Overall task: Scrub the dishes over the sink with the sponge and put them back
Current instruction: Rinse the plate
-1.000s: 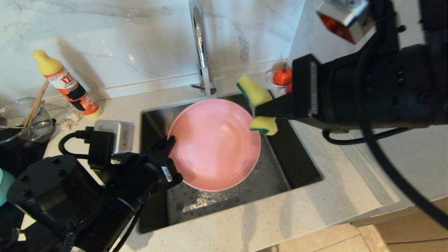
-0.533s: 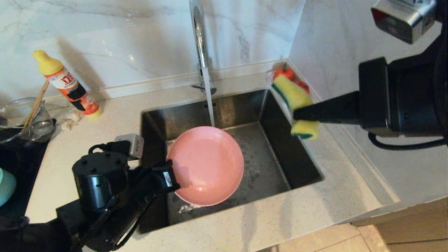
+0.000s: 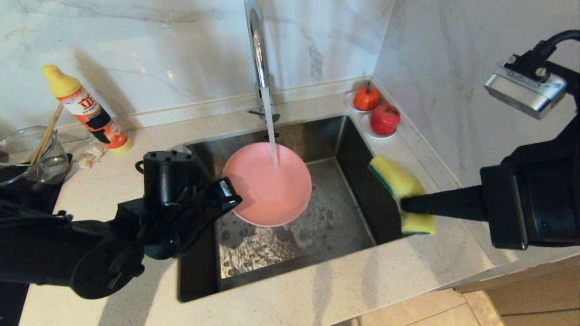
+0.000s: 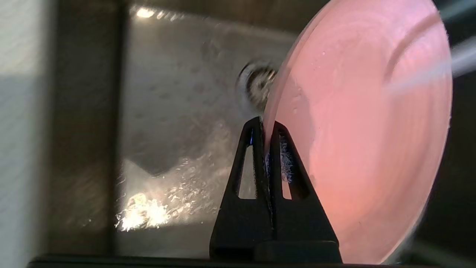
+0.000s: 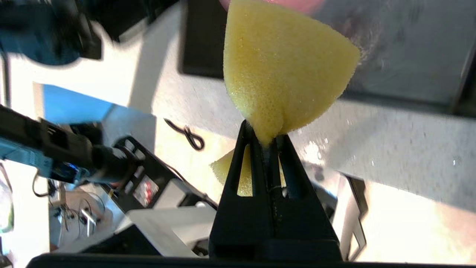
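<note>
Marble walls, pale speckled counter (image 3: 317,290), steel sink (image 3: 349,149) set in it.

Head view: tap (image 3: 259,54) running; stream lands on the pink plate (image 3: 267,185), held tilted over the basin. Left gripper (image 3: 229,192) has its fingers pressed together on the plate's rim, at the side away from the tap. Right gripper (image 3: 408,203) sits over the sink's right-hand edge, fingers pinching the sponge (image 3: 401,183) mid-body, well apart from the plate. Two red fruits (image 3: 376,111) beyond the fingers in the corner; detergent bottle (image 3: 86,108) and glass bowl (image 3: 27,154) far left. Teal bowl not identifiable.

Left wrist view: fingers (image 4: 256,149) clamp the plate (image 4: 364,130) edge; drain (image 4: 256,83) just past them.

Right wrist view: sponge (image 5: 282,70) squashed between the fingers (image 5: 253,149).

Judgement: plate is at the rinse stage, scrubbing apparently finished; putting it back remains. Bowl's status unknown.
</note>
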{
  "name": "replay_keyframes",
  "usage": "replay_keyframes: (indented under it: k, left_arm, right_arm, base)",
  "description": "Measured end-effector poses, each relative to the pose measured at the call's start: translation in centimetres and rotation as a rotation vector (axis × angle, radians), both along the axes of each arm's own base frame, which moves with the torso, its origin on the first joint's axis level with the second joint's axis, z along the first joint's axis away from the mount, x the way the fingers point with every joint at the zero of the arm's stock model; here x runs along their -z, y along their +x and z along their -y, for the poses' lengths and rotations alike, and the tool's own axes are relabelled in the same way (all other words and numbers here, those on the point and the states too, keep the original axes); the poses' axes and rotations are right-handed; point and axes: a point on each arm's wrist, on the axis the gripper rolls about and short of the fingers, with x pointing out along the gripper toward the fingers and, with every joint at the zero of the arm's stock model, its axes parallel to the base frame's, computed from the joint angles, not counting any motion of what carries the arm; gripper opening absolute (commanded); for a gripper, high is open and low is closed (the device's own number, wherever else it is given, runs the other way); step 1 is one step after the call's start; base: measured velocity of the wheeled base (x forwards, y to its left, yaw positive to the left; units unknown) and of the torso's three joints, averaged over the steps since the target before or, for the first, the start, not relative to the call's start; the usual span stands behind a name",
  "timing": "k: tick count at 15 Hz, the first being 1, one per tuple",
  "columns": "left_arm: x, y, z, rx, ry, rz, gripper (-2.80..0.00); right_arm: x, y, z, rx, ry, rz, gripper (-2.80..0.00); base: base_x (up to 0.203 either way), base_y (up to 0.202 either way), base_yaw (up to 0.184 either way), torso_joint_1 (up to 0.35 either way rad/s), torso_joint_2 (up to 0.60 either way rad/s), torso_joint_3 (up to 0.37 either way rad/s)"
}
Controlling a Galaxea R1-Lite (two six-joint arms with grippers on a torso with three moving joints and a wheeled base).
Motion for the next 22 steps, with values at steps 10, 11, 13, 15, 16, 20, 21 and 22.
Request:
replay_keyframes:
  k: [10, 11, 13, 15, 16, 20, 21, 22]
  left_arm:
    - [0.0, 4.9, 1.0, 0.124, -0.227, -0.097, -2.8]
    - [0.2, 5.0, 1.0, 0.129, -0.245, -0.116, -2.8]
    - [0.6, 5.2, 1.2, 0.143, -0.267, -0.136, -2.8]
    - [0.9, 5.3, 1.3, 0.162, -0.296, -0.158, -2.8]
    - [1.2, 5.2, 1.3, 0.171, -0.307, -0.175, -2.8]
    - [2.0, 4.8, 1.1, 0.158, -0.325, -0.213, -2.8]
    - [2.0, 4.7, 1.0, 0.157, -0.325, -0.215, -2.8]
    - [2.0, 4.5, 0.8, 0.167, -0.335, -0.221, -2.8]
  right_arm:
    - [3.2, 0.7, -0.9, -0.009, 0.003, 0.001, -2.8]
    - [3.3, 0.7, -1.0, -0.009, 0.001, -0.001, -2.8]
    - [3.3, 0.7, -0.9, -0.01, 0.002, -0.001, -2.8]
    - [3.2, 0.6, -0.9, -0.01, 0.003, 0.0, -2.8]
    - [3.2, 0.6, -0.8, -0.01, 0.005, 0.001, -2.8]
    - [3.0, 0.6, -0.8, -0.01, 0.01, 0.007, -2.8]
    - [3.0, 0.6, -0.9, -0.01, 0.009, 0.005, -2.8]
    - [3.0, 0.7, -0.9, -0.01, 0.008, 0.004, -2.8]
  base:
    - [0.0, 0.0, 0.0, 0.0, 0.0, 0.0]
    - [0.0, 0.0, 0.0, 0.0, 0.0, 0.0]
    - [0.0, 0.0, 0.0, 0.0, 0.0, 0.0]
    - [0.0, 0.0, 0.0, 0.0, 0.0, 0.0]
    - [0.0, 0.0, 0.0, 0.0, 0.0, 0.0]
    - [0.0, 0.0, 0.0, 0.0, 0.0, 0.0]
    - [0.0, 0.0, 0.0, 0.0, 0.0, 0.0]
    - [0.0, 0.0, 0.0, 0.0, 0.0, 0.0]
